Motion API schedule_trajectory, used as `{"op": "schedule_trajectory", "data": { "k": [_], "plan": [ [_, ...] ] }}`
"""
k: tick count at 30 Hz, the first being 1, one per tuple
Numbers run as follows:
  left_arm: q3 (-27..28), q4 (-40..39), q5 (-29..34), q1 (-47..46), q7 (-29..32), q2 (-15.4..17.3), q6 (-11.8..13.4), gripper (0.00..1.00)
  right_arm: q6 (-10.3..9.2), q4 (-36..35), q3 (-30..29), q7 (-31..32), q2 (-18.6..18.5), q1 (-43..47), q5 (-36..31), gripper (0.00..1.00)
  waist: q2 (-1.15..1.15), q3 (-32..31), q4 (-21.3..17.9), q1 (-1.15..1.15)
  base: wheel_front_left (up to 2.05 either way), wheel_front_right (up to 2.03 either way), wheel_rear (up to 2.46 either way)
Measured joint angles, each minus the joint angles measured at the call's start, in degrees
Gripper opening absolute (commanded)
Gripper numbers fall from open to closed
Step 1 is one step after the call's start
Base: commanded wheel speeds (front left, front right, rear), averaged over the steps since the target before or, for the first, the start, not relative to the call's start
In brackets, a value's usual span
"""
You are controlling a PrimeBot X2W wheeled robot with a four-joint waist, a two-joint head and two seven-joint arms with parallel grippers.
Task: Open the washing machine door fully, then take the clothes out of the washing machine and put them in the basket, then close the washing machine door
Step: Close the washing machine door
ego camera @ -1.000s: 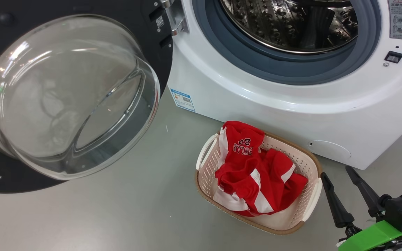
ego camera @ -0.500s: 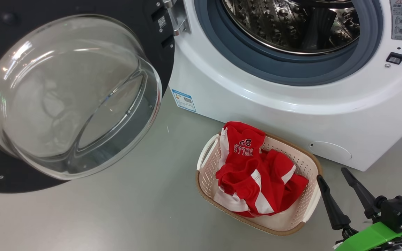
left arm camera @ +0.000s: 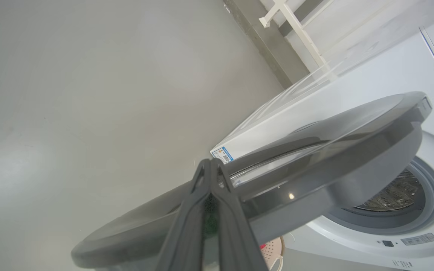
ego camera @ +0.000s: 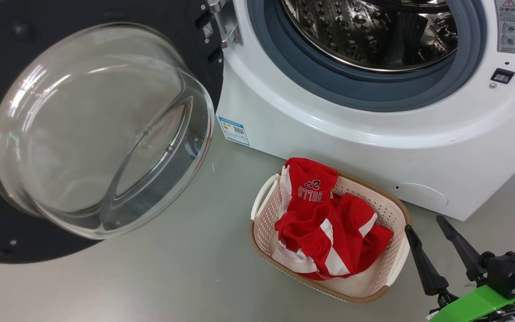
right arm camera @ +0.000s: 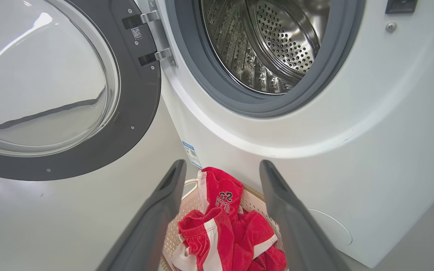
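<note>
Your right gripper (ego camera: 423, 223) gapes wide beside basket (ego camera: 264, 226) holding clothes (ego camera: 324, 219); left gripper (left arm camera: 210, 162) pinched closed, empty, near door (ego camera: 96, 129).

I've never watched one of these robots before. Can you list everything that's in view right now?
washing machine: one, white, across the top right of the head view
drum: one, steel, inside the machine's grey seal
washing machine door: one, black rim with a clear glass bowl, swung open to the left
label sticker: one, blue and white, low on the machine's front below the hinge
basket: one, cream with a brown rim, on the floor in front of the machine
clothes: red with white stripes, count unclear, bunched in the basket
floor: grey
left gripper: one, dark, shut, pointing toward the open door's edge
right gripper: one, dark, open, holding nothing, just right of the basket
</note>
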Motion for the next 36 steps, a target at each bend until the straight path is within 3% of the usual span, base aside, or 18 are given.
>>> {"op": "schedule_trajectory", "data": {
  "k": [6,24,36],
  "plan": [
    [0.13,-3.8,-2.38,2.06,4.55,0.26,-0.45,0.0,0.0,0.07,-0.03,0.0,0.04,0.0,0.0,1.0,0.0,-0.65,-0.12,0.0,0.0,0.0,0.0],
    [-2.9,-7.65,-10.28,4.19,15.94,-1.37,-7.97,0.0,0.0,0.09,-0.85,-0.01,0.44,0.03,0.0,1.0,0.0,-2.62,-1.7,0.0,0.0,0.0,0.0],
    [-7.16,-17.52,-16.61,4.59,21.86,-5.58,-8.9,0.0,0.0,-0.23,-1.56,-0.01,1.13,0.07,-0.01,1.0,0.0,-3.09,-3.83,0.0,0.0,0.0,0.0]
  ]
}}
